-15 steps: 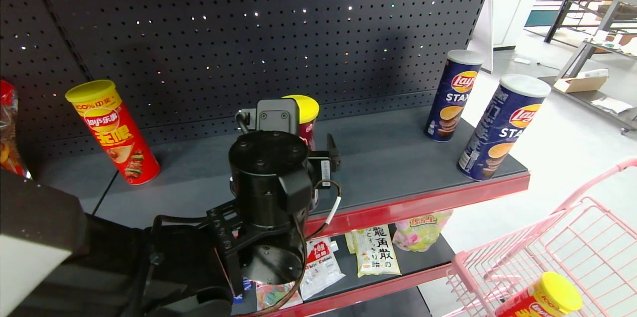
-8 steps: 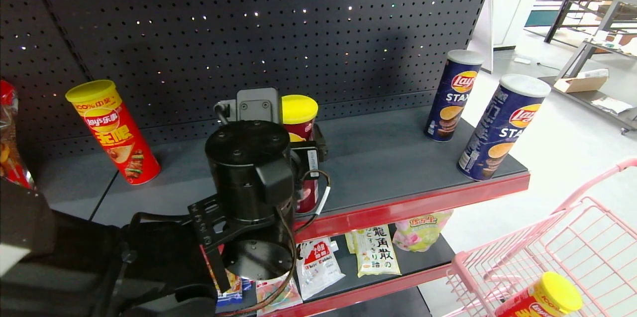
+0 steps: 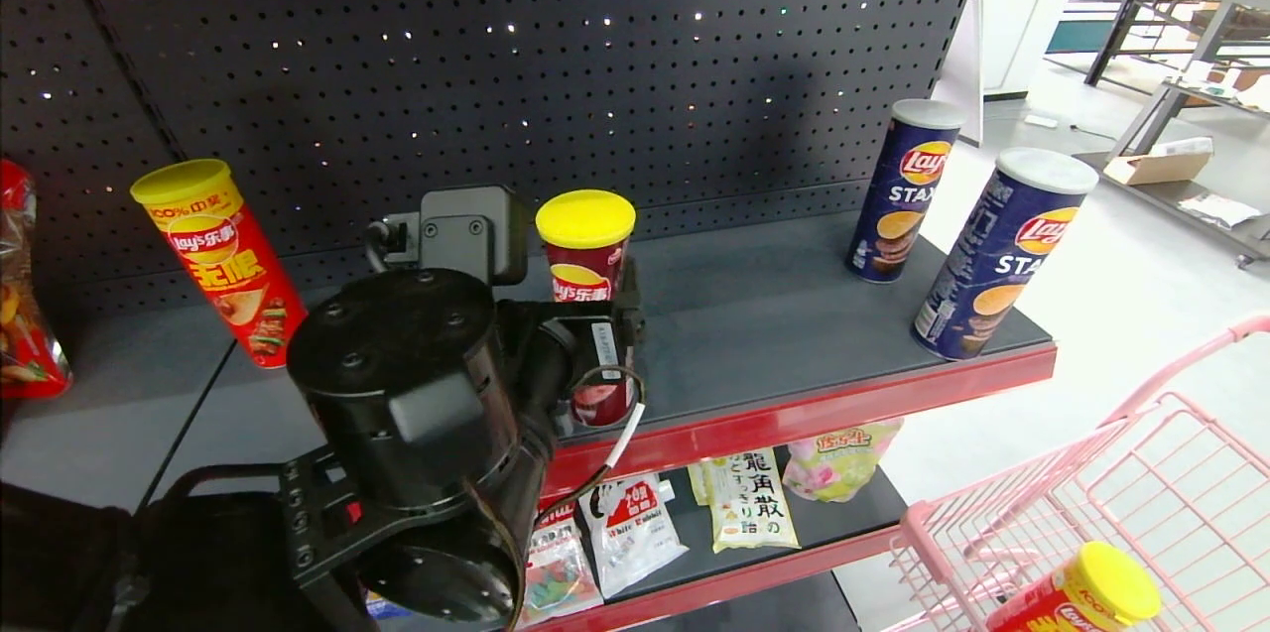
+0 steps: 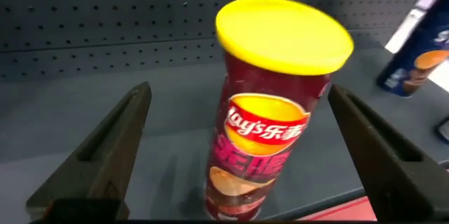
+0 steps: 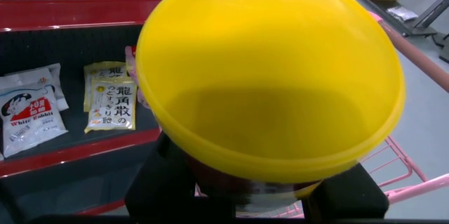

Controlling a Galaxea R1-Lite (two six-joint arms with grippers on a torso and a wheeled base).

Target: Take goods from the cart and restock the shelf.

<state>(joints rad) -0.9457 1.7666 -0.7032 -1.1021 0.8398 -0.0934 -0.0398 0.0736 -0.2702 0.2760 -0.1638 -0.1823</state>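
Shelf [image 3: 794,315]: red can [image 3: 585,267] upright between left end effector's [image 4: 238,97] spread fingers [image 4: 112,147].

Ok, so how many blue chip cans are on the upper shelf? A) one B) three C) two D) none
C: the back blue can and the front blue can stand at the right end of the shelf.
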